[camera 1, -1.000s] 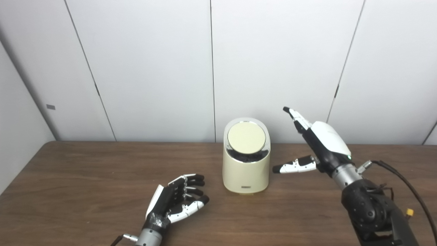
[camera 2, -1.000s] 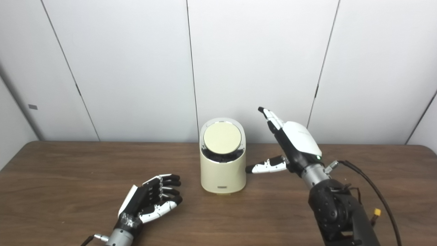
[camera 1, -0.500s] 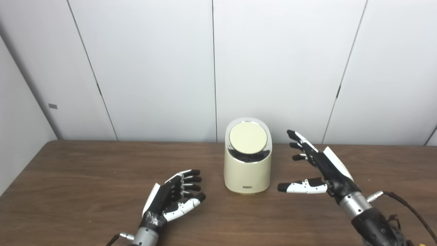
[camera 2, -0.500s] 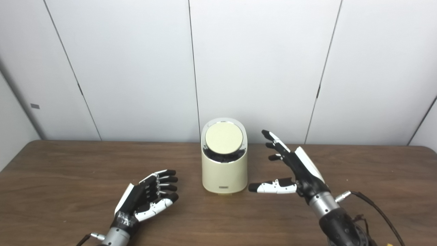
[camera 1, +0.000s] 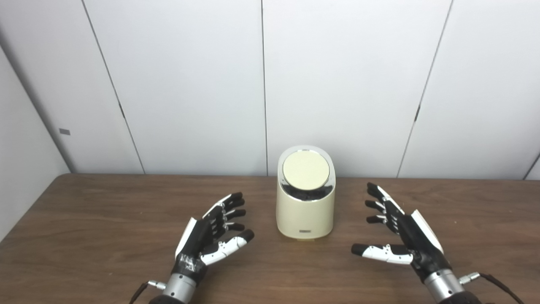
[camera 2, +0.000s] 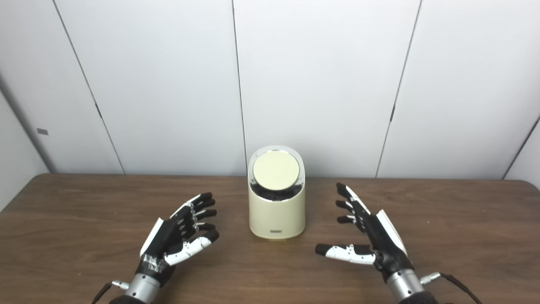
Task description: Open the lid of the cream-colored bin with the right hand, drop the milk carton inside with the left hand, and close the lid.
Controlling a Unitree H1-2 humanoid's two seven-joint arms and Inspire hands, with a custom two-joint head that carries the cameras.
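Observation:
The cream-colored bin [camera 1: 305, 211] stands upright at the middle of the brown table, its round lid [camera 1: 306, 170] lying shut inside a chrome rim. My left hand [camera 1: 209, 237] hovers low over the table to the bin's left, open, fingers spread, nothing in it. My right hand [camera 1: 401, 235] is to the bin's right and a little nearer to me, open too, thumb pointing left toward the bin, clear of it. No milk carton shows in either view.
The wooden table [camera 1: 105, 228] runs out to the left and right edges of the picture. White wall panels [camera 1: 190, 84] stand right behind the table's far edge. A dark cable [camera 1: 502, 285] trails from my right wrist.
My right hand has dropped from beside the bin's lid down and back toward me, to table height. My left hand has spread its fingers and shifted slightly forward. The lid stays shut.

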